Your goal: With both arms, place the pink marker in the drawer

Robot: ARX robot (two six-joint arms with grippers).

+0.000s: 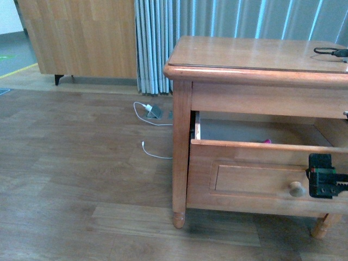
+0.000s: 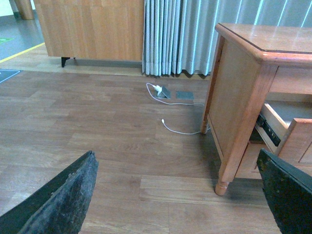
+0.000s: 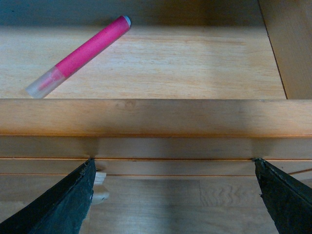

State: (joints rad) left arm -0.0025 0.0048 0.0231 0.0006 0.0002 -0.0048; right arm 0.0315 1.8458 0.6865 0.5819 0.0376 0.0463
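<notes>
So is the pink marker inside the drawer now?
Yes, it is in. The pink marker lies flat on the floor of the open drawer, behind its front board, and the right tool holds nothing.

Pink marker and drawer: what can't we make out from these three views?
- Pink marker: in the front view only a sliver shows above the drawer front; the left wrist view hides it completely.
- Drawer interior: right side cut off by the front view's edge.
- Left tool: absent from the front view; only finger edges show, open and empty.
- Right tool: fingers apart above the knob, contact unclear.
</notes>
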